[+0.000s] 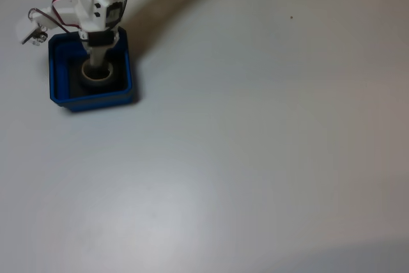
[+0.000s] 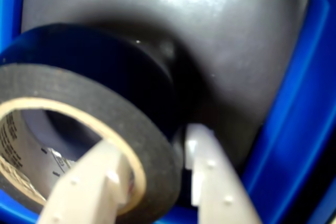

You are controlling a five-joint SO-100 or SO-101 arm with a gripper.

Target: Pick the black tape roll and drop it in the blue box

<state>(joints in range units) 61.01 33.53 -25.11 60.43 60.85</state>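
In the fixed view the claw (image 1: 97,68) reaches down into the blue box (image 1: 57,87), which sits near the top-left corner of the white bench (image 1: 255,145). In the wrist view its two pale fingers (image 2: 210,177) straddle the wall of the black tape roll (image 2: 105,114), one inside the whitish core and one outside, gripping it above the box's dark floor.

Bare white tabletop (image 1: 268,158), place unclear
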